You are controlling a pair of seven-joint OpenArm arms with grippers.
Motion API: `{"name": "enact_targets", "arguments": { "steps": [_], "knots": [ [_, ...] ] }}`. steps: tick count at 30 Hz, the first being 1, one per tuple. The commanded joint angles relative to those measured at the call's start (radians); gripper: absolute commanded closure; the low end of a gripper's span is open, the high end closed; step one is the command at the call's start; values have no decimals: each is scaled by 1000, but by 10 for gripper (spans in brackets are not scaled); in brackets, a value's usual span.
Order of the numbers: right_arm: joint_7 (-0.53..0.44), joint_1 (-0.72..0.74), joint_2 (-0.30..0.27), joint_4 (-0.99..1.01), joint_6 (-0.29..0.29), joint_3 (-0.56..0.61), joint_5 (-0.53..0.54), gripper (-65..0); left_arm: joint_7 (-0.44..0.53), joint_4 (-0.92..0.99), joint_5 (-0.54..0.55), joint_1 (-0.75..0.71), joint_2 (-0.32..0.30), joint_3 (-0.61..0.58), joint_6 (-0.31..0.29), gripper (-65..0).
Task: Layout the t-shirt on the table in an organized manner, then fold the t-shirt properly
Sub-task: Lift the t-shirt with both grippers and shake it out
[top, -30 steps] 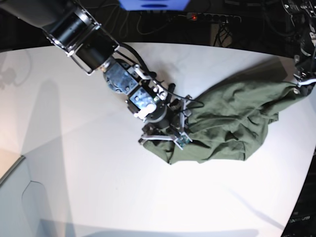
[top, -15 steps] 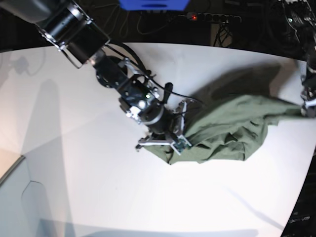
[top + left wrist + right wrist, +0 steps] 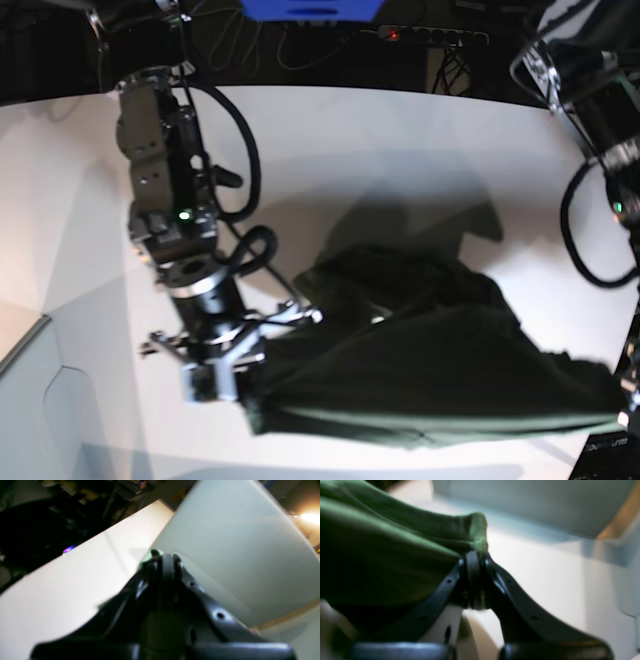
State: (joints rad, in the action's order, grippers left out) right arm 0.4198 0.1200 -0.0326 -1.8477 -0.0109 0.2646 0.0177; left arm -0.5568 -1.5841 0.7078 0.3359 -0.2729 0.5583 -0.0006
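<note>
The plain olive-green cotton t-shirt (image 3: 440,380) hangs stretched and creased above the smooth white surface (image 3: 380,150); the right fingers (image 3: 475,562) are clamped on its bunched edge; the left fingers (image 3: 166,562) are pressed together, fabric barely visible between them.

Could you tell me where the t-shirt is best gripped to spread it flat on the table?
Grip the t-shirt at its two outer edge corners, coming in from either side. It hangs stretched between the right gripper and the left gripper, both shut on cloth, over the table.
</note>
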Motion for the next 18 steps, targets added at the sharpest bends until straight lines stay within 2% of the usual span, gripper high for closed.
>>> {"name": "enact_targets", "arguments": {
  "steps": [1, 8, 15, 18],
  "knots": [
    [-28, 8, 10, -48, 6, -23, -6, 0, 44, -2, -6, 73, -24, -19, -2, -1],
    [-43, 34, 21, -168, 6, -55, -6, 0, 54, 93, -4, 326, -35, -145, -2, -1],
    [-193, 131, 113, -168, 6, -54, -9, 0, 54, 106, -15, 547, -38, -192, -2, -1],
    [-230, 163, 155, -163, 6, -52, -9, 0, 54, 106, -14, 628, -61, -197, -2, -1]
  ]
}}
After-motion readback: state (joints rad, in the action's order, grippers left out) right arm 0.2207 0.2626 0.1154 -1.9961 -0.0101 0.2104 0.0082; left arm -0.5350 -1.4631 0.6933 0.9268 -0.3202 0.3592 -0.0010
